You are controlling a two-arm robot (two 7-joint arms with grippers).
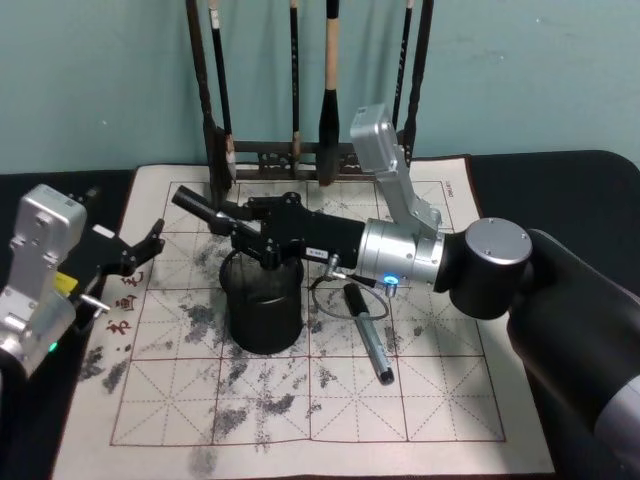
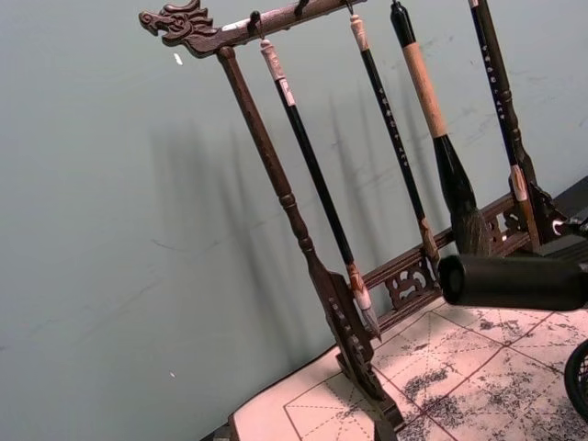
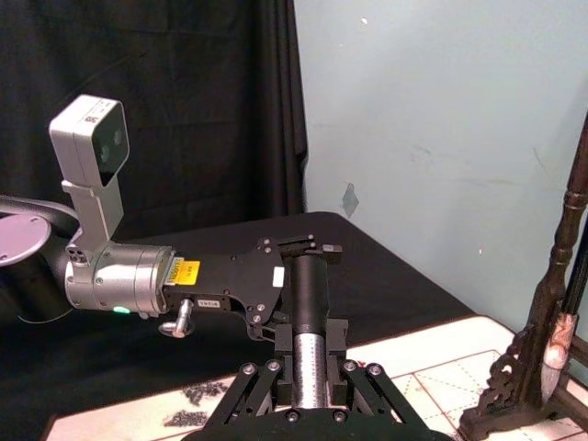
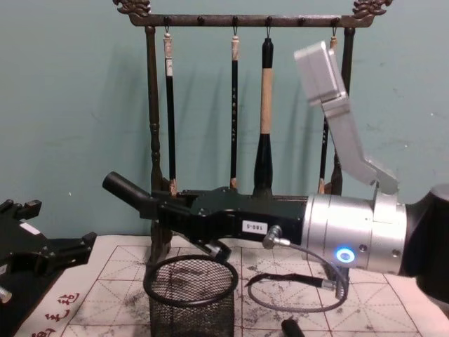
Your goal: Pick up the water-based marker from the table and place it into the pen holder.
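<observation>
We're seeing two markers. The right gripper is clamping one water-based marker at a tilt, its dark end jutting toward the robot's left, just above the back rim of the single pen holder at mid-mat. The second marker is lying on the table just right of the holder. The left gripper is idling at the mat's left edge, fingers apart. Four brushes, we think, are hanging on the rack behind.

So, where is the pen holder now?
In the head view the pen holder stands on the mat, left of centre, under the right gripper, a loose pen lying to its right.
</observation>
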